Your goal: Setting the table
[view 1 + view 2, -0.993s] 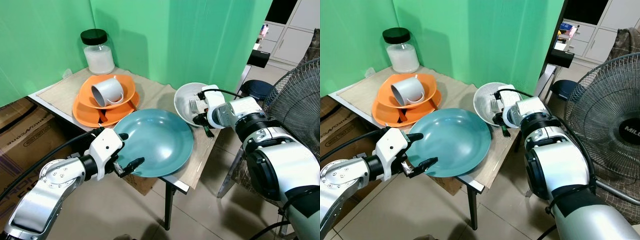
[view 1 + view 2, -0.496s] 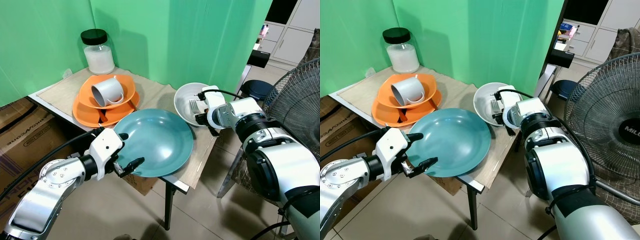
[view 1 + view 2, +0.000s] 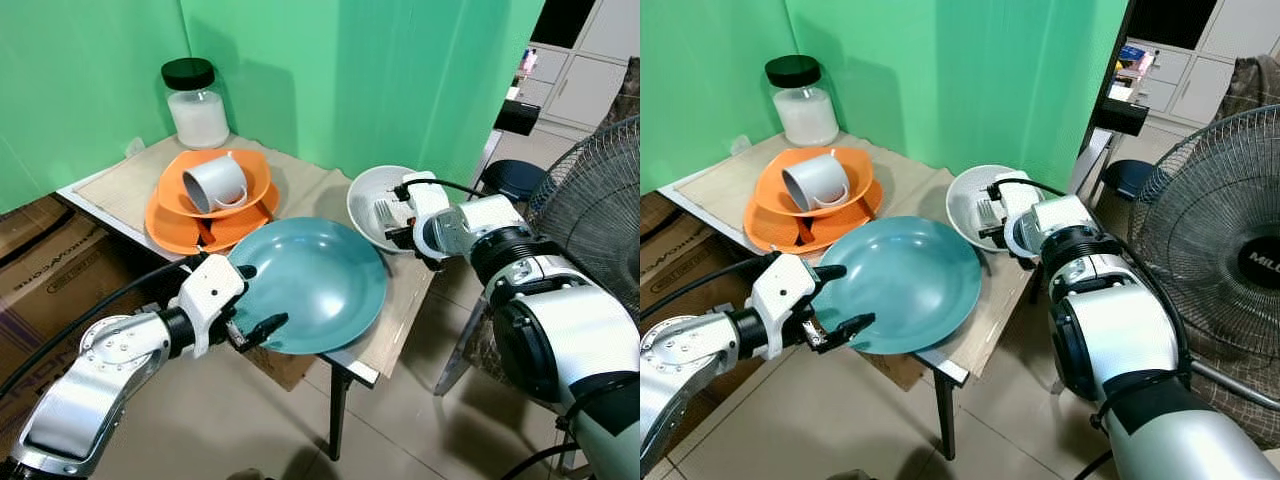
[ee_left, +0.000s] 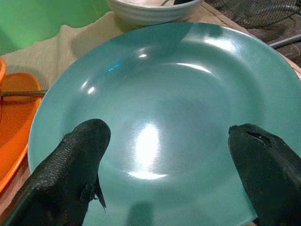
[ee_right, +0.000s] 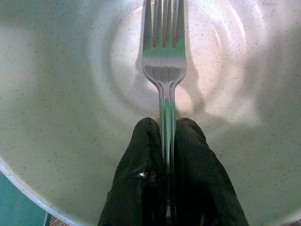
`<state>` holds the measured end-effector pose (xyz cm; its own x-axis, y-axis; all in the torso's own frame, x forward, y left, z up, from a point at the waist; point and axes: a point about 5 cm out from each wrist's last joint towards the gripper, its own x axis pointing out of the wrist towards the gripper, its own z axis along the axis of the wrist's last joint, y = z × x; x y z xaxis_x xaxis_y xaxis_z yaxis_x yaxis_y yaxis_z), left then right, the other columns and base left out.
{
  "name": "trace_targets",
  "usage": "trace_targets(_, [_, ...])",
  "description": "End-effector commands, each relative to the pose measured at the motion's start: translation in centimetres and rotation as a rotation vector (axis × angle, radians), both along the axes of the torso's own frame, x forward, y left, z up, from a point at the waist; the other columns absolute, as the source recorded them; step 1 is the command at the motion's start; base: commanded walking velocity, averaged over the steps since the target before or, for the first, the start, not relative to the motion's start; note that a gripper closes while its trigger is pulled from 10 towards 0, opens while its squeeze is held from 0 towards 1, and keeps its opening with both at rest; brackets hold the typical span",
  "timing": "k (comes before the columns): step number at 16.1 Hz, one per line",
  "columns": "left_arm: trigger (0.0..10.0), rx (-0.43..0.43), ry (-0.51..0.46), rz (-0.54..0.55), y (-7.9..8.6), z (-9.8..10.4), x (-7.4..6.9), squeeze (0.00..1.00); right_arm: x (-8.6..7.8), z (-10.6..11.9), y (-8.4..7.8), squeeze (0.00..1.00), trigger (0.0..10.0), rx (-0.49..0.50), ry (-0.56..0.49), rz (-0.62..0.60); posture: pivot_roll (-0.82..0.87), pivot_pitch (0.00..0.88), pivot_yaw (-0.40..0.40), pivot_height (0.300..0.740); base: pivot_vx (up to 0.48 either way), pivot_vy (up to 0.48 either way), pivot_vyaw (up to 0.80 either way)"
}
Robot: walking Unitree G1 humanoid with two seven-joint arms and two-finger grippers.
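The right gripper (image 5: 165, 141) has its two black fingers pressed tight on the handle of a fork (image 5: 164, 61), whose tines point away into the speckled white bowl (image 5: 56, 94). The lower end of the handle is hidden between the fingers, and whether the tines touch the bowl's floor cannot be told. In the head views the fork head shows inside the bowl, below its rim (image 3: 362, 190), with the gripper body covering the bowl's right side.

The left gripper (image 4: 164, 155) stands wide apart, one finger over each side of the near rim of the teal plate (image 4: 178, 94); its fingertips (image 4: 89, 136) lie above the plate's surface, and contact cannot be made out. The plate's near edge is cut off at the bottom of that wrist view.

Taking the teal plate (image 3: 315, 280) as the landmark: it lies at the table's (image 3: 400, 320) front edge, the white bowl just behind it toward the robot's right. Behind it to the left sit stacked orange dishes (image 3: 185, 225) with a white mug (image 3: 213, 182) on its side in the upper one. A dark utensil between the orange dishes is mostly hidden. Farther back is a black-lidded jar (image 3: 197, 103) against the green backdrop (image 3: 330, 70). A fan (image 3: 1215, 240) stands well to the right, partly cut off.
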<state>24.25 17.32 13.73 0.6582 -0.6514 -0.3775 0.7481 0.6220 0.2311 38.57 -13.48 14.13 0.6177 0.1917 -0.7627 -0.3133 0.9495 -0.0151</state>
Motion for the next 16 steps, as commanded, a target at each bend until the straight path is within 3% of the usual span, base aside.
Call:
trace_targets(1, [10.0, 0.012, -0.004, -0.011, -0.1, 0.0, 0.2, 0.0, 0.5, 1.1, 0.4, 0.0, 0.0, 0.019, -0.039, 0.01, 0.04, 0.0, 0.018, 0.74, 0.0, 0.0, 0.0])
trace_targets(3, [10.0, 0.013, -0.006, -0.009, 0.0, 0.0, 0.2, 0.0, 0.8, 1.9, 0.6, 0.0, 0.0, 0.048, -0.071, 0.006, 0.05, 0.0, 0.017, 0.74, 0.0, 0.0, 0.0])
trace_targets(8, [10.0, 0.016, -0.025, -0.007, 0.0, 0.4, 0.5, 0.0, 2.4, 7.2, -0.3, 0.0, 0.0, 0.255, -0.251, -0.081, 0.05, 0.0, 0.02, 0.74, 0.0, 0.0, 0.0])
trace_targets(11, [10.0, -0.001, -0.047, -0.006, -0.3, 0.8, 0.9, 0.0, 2.1, 9.0, -0.8, 0.0, 0.0, 0.373, -0.356, -0.067, 0.05, 0.0, 0.028, 0.74, 0.0, 0.0, 0.0])
trace_targets(12, [10.0, -0.029, -0.103, 0.031, -1.0, 1.4, 1.6, 0.0, 0.3, 10.2, -1.3, 0.0, 0.6, 0.456, -0.569, -0.017, 0.05, 0.0, 0.026, 0.74, 0.0, 0.0, 0.0])
trace_targets(13, [10.0, -0.043, -0.136, 0.068, -1.3, 1.7, 2.0, 0.0, -0.8, 10.4, -1.5, 0.0, 4.0, 0.475, -0.656, -0.006, 0.05, 0.0, 0.025, 0.74, 0.0, 0.0, 0.0])
trace_targets(14, [10.0, -0.084, -0.206, 0.141, -1.9, 2.5, 2.8, 0.0, -3.4, 10.3, -2.2, 0.0, 9.6, 0.478, -0.788, -0.018, 0.04, 0.0, 0.026, 0.74, 0.0, 0.0, 0.0])
trace_targets(16, [10.0, -0.153, -0.28, 0.226, -2.7, 3.6, 3.2, 0.0, -8.2, 9.8, -2.9, 0.0, 10.0, 0.486, -0.896, -0.061, 0.03, 0.0, 0.035, 0.74, 0.0, 0.0, 0.0])
